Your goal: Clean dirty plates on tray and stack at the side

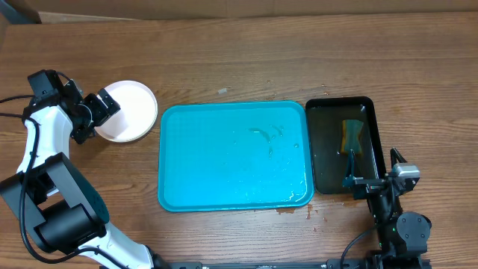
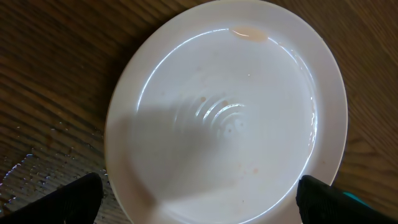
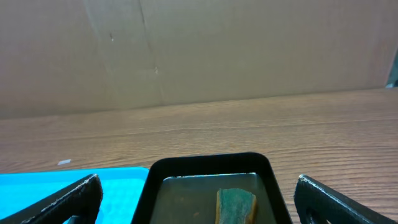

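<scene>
the wooden table takes up everything here. in the middle of it sits the tray, turquoise and streaked with water, with no plate on it that i can see. just to its right is the narrower black tray, holding murky water and a sponge. just to the left of the blue one, on bare wood, lies a white plate. i cannot tell from here whether others sit beneath it.

the left gripper hangs at the plate's outer edge, the side away from the tray. its fingers are spread wide, with nothing between them but the plate below. the right gripper is at the near end of the black tray, spread wide and empty too, pointing toward the sponge.

the plate looks stiff, glossy and wet, so i'd judge it slippery and apt to chip if dropped, though light enough for one arm. it lies flat, so the rim seems the only place to take hold, with one finger over the edge and one under.

smallest of all is a pale brownish smear on the rim, so the plate may not be quite clean.
</scene>
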Robot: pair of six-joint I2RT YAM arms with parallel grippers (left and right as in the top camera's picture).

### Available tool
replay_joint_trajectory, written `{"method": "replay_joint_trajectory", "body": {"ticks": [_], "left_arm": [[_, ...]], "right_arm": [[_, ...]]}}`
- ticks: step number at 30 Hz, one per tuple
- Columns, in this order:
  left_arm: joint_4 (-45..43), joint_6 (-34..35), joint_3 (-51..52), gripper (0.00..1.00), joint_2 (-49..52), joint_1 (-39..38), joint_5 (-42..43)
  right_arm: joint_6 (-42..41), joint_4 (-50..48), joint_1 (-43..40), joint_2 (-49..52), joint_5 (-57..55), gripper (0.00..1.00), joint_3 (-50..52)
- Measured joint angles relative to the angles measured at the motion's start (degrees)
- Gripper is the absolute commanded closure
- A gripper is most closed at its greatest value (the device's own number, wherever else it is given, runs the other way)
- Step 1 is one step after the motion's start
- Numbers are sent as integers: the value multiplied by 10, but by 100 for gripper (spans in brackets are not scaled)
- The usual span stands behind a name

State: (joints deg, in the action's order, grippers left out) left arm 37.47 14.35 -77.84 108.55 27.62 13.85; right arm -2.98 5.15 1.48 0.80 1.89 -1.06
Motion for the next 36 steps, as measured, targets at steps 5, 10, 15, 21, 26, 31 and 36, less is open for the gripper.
{"method": "replay_joint_trajectory", "body": {"ticks": [5, 10, 15, 21, 26, 31, 36], "left_arm": [[0, 0, 0, 0, 0, 0, 0], [0, 0, 0, 0, 0, 0, 0], [0, 0, 0, 0, 0, 0, -2], [18, 0, 7, 0, -37, -18, -19], [17, 0, 11, 0, -195, -71, -26], [14, 0, 5, 0, -400, -123, -25], [15, 0, 3, 0, -542, -156, -26]], "right_arm": [[0, 0, 0, 0, 0, 0, 0], [0, 0, 0, 0, 0, 0, 0], [0, 0, 0, 0, 0, 0, 0], [0, 0, 0, 0, 0, 0, 0], [0, 0, 0, 0, 0, 0, 0], [0, 0, 0, 0, 0, 0, 0], [0, 0, 0, 0, 0, 0, 0]]}}
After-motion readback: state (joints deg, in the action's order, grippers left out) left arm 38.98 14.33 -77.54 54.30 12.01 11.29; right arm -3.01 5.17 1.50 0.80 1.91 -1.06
